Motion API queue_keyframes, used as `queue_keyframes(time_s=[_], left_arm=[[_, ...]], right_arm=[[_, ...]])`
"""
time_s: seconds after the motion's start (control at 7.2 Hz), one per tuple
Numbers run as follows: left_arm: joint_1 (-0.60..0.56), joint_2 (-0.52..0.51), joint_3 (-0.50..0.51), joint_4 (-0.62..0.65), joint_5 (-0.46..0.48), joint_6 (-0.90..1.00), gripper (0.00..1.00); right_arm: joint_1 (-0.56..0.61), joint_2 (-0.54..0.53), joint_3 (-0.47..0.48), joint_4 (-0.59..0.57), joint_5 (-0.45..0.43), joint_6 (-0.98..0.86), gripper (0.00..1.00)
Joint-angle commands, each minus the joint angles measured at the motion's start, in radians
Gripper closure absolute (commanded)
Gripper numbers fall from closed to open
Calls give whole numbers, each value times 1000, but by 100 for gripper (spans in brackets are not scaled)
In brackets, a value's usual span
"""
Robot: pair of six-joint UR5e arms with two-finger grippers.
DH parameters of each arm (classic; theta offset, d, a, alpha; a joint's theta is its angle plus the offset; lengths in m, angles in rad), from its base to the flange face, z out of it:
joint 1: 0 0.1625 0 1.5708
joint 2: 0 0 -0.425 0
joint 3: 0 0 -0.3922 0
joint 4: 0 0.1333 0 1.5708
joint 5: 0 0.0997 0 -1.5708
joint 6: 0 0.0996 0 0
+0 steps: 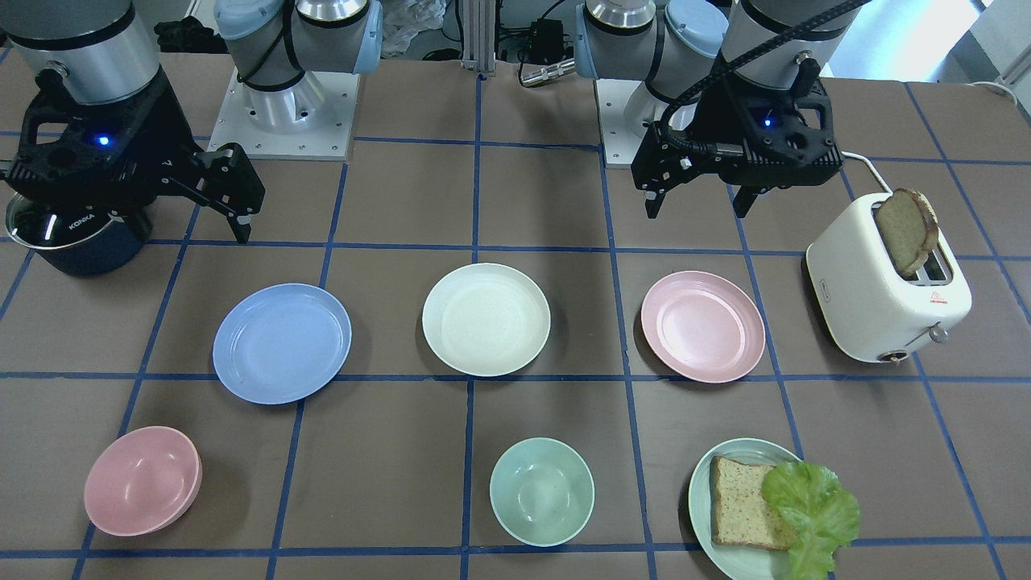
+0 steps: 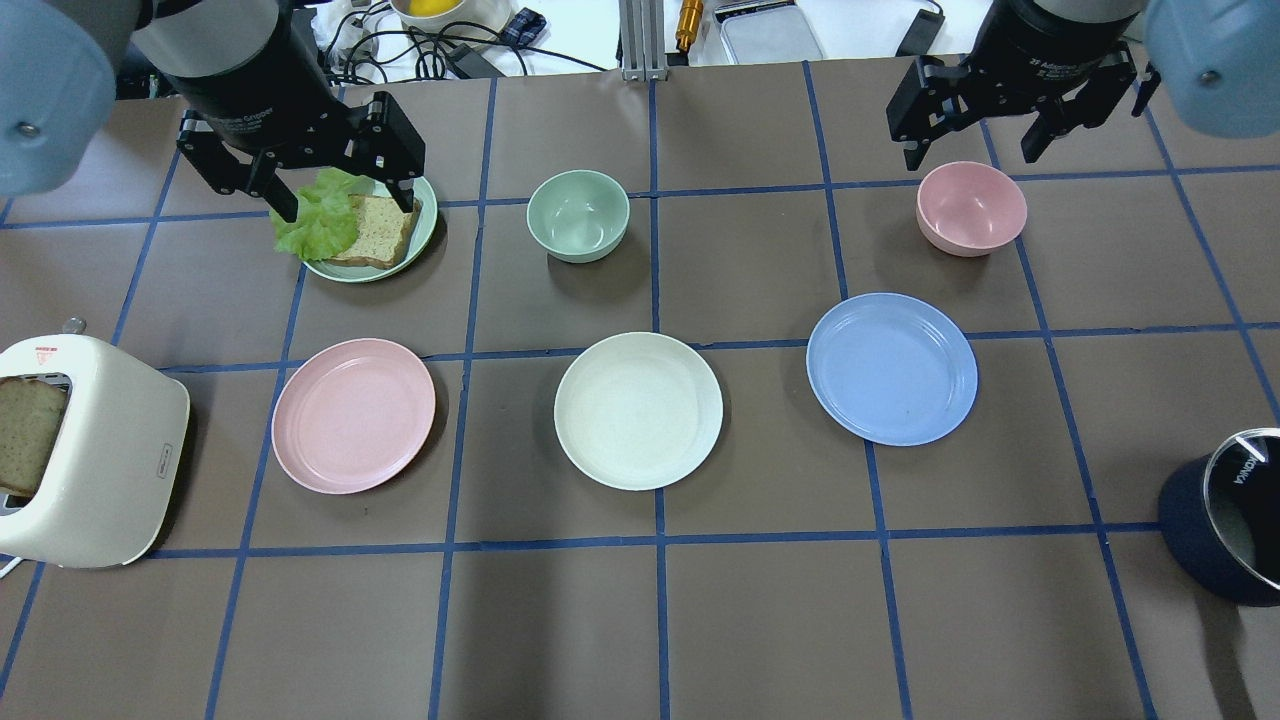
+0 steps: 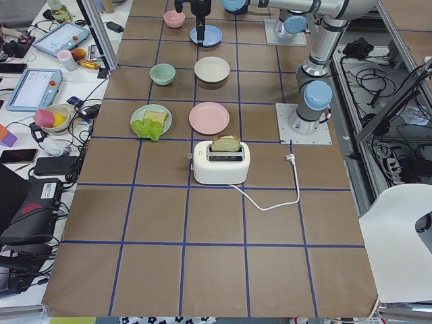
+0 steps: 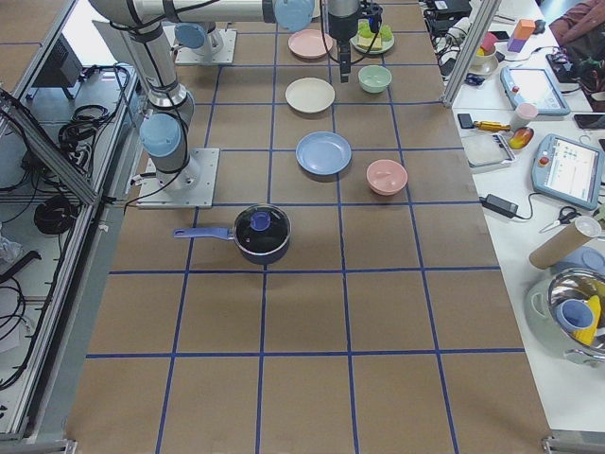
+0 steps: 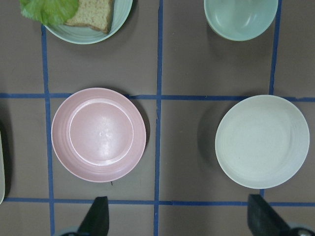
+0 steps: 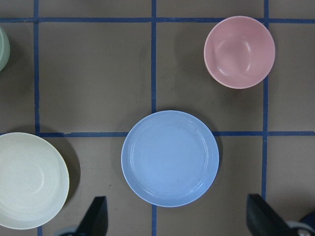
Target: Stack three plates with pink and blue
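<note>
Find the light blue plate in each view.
Front-facing: light blue plate left of centre.
Overhead: right of centre.
Exterior left: top edge, far end.
Exterior right: upper middle.
Left wrist: not in it.
Right wrist: centre.
Landmark: cream-white plate, next to it in the row.

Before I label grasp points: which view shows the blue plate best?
The right wrist view: the blue plate sits whole, large and central, rim rings clear. Overhead and front-facing show it whole but smaller; the side views show it tiny; the left wrist view misses it.
</note>
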Motion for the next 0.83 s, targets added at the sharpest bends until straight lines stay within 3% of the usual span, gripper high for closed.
queue_keyframes(time_s=[0.0,0.14,0.69], left_arm=[[-2,10,-10,13,1,-3,0],[-2,13,-12,8,1,-3,0],[-3,15,-13,5,1,-9,0]], right_arm=[[-2,-6,-2,17,8,3,0],[3,-6,-3,46,69,14,0],[6,-6,-2,60,77,9,0]])
